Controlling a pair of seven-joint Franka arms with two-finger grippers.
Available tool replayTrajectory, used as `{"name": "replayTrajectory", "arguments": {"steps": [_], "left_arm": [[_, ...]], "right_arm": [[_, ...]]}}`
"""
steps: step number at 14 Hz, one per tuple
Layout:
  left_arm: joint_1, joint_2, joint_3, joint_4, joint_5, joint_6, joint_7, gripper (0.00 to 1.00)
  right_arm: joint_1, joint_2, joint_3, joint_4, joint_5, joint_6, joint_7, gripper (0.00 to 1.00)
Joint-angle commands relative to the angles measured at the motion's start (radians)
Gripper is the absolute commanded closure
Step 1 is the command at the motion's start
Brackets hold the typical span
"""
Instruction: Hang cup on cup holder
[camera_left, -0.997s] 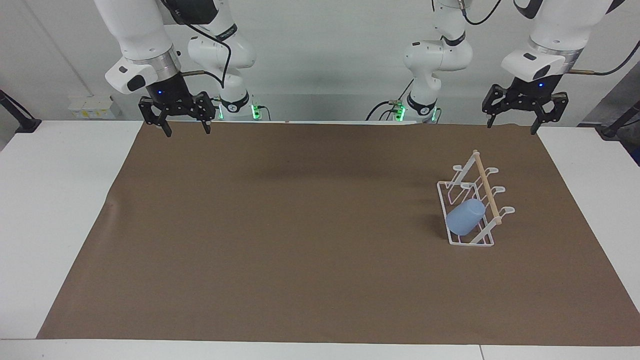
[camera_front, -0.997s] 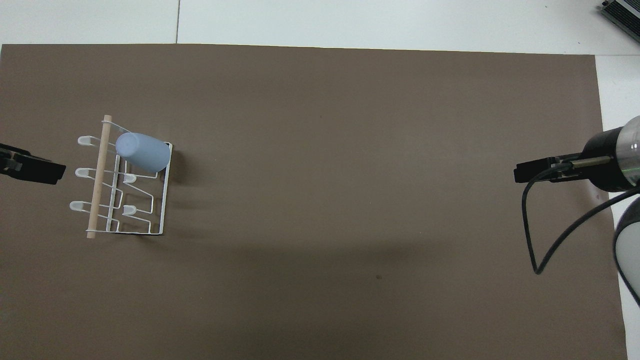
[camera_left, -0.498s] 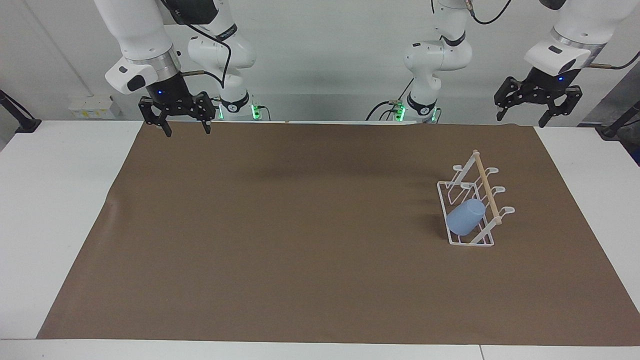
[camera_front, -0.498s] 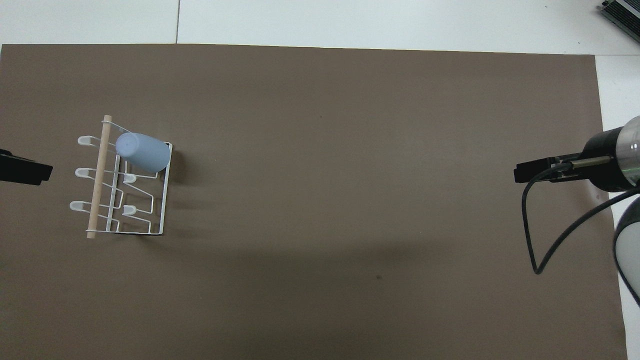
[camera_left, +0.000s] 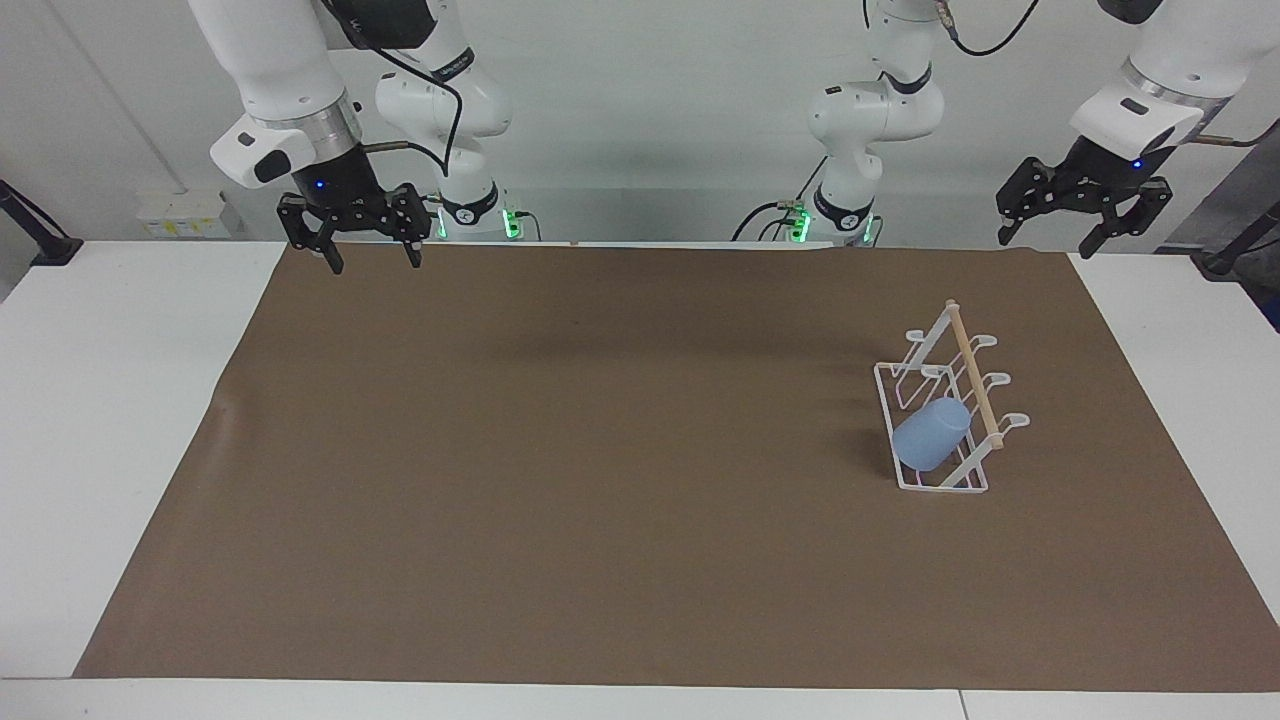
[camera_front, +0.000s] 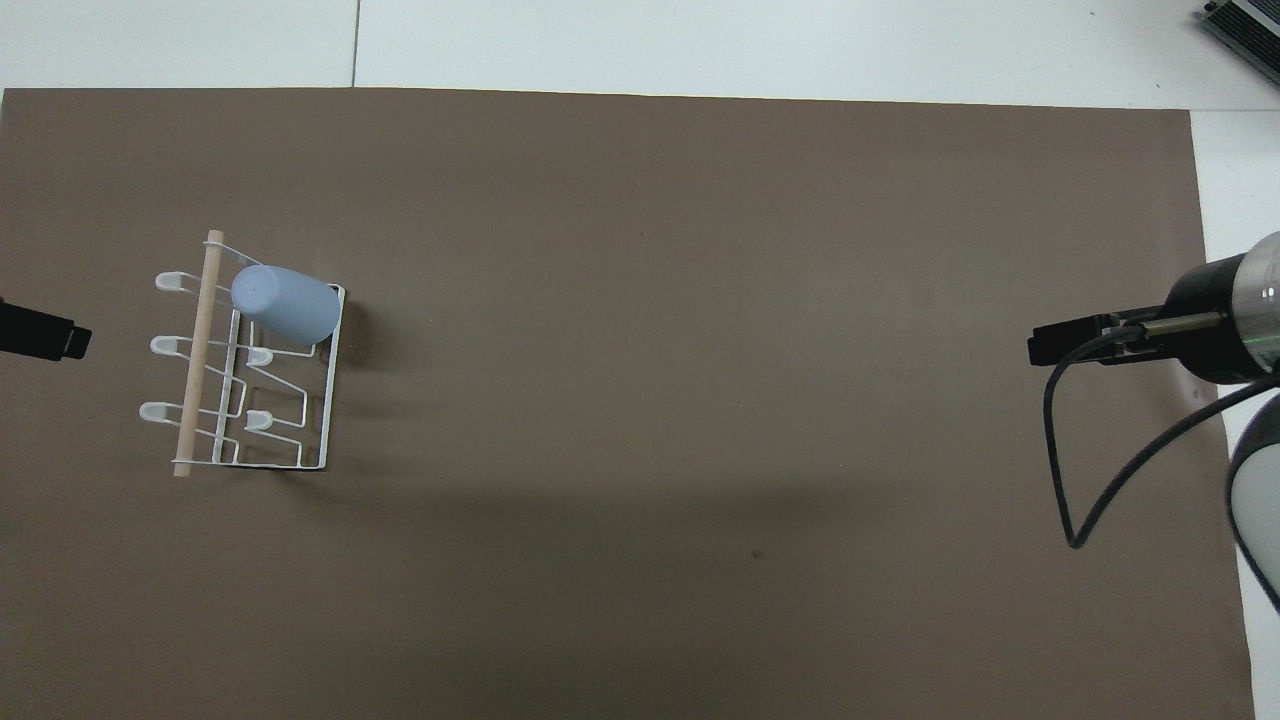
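The light blue cup (camera_left: 932, 434) sits upside down and tilted on a slanted prong of the white wire cup holder (camera_left: 925, 385), at the holder's end farthest from the robots. Both show in the overhead view: the cup (camera_front: 285, 304) and the holder (camera_front: 325, 400). My left gripper (camera_left: 1049, 240) is open and empty, raised over the mat's edge at the left arm's end, apart from the holder. My right gripper (camera_left: 371, 260) is open and empty, raised over the mat's edge near the right arm's base, where it waits.
A brown mat (camera_left: 600, 450) covers most of the white table (camera_left: 110, 400). A black cable (camera_front: 1075, 450) hangs in a loop from the right arm. The holder's other prongs are bare.
My left gripper has risen and drawn away from the holder toward the left arm's end of the table. The cup, the holder and the right arm have not moved.
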Motion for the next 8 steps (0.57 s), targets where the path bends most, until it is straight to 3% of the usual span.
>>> {"name": "replayTrajectory", "arguments": {"steps": [1,8], "left_arm": [[0.007,-0.004,-0.009,0.015,-0.013,-0.033,-0.048,0.00],[0.001,-0.029,-0.010,-0.029,0.037,-0.022,-0.036,0.00]], "right_arm": [[-0.015,-0.017,0.011,-0.018,-0.017,0.005,-0.015,0.00],[-0.015,-0.017,0.011,-0.018,-0.017,0.007,-0.015,0.00]]}}
